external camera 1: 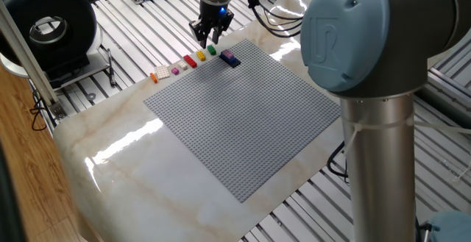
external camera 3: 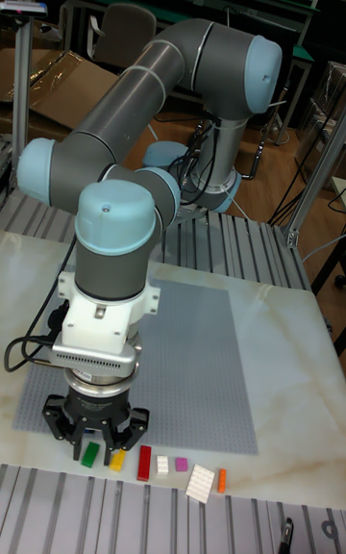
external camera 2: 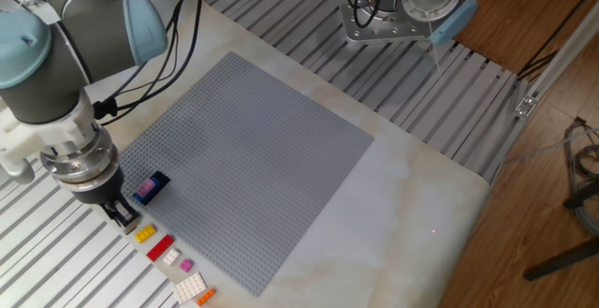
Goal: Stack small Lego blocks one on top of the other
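Green Lego block (external camera 3: 89, 454) sits btwn spread gripper (external camera 3: 93, 445) fingers, not gripped; no legible writing.

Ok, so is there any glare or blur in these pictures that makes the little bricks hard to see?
One fixed view: bright glare streaks on the marble table, away from the bricks, with the robot arm's near joint looming large and soft. The other fixed view: even light, but the gripper hides the green brick. Tall fixed view: dim background, and the green brick shows clearly.
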Tool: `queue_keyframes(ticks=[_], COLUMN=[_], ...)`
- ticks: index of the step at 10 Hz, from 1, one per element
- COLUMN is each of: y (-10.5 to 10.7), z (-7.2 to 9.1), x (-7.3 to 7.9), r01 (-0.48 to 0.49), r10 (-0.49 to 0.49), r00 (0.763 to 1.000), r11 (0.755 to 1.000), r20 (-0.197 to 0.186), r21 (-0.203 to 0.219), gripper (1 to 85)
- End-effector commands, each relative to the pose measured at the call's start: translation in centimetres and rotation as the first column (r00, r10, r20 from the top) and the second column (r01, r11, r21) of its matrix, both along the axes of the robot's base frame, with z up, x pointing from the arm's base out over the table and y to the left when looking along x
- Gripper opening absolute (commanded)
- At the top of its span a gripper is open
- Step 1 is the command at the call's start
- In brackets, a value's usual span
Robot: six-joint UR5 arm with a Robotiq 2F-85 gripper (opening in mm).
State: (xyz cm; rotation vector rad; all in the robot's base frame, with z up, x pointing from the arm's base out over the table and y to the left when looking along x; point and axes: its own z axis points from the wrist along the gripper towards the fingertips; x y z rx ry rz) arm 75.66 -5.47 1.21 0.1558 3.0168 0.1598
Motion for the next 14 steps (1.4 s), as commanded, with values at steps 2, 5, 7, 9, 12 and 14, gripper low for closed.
queue_keyframes(ticks=[2,5,7,9,12,14], y=[0.0,-0.4,-0.3,-0.3,-0.2,-0.4], z=[-0.5,-0.9,-1.1,-1.2,-1.1,-0.7], x=[0.1,-0.2,-0.5,-0.9,-1.4,-1.9], r01=[0.021,0.016,0.021,0.026,0.034,0.041], r10=[-0.021,-0.017,-0.021,-0.026,-0.034,-0.04], r00=[1.0,1.0,1.0,1.0,0.999,0.998], r11=[1.0,1.0,1.0,1.0,0.999,0.999], r20=[0.005,0.004,-0.001,-0.01,-0.025,-0.047], r21=[0.019,0.014,0.016,0.008,0.01,0.01], gripper=[41.0,39.3,38.0,36.3,28.7,19.3])
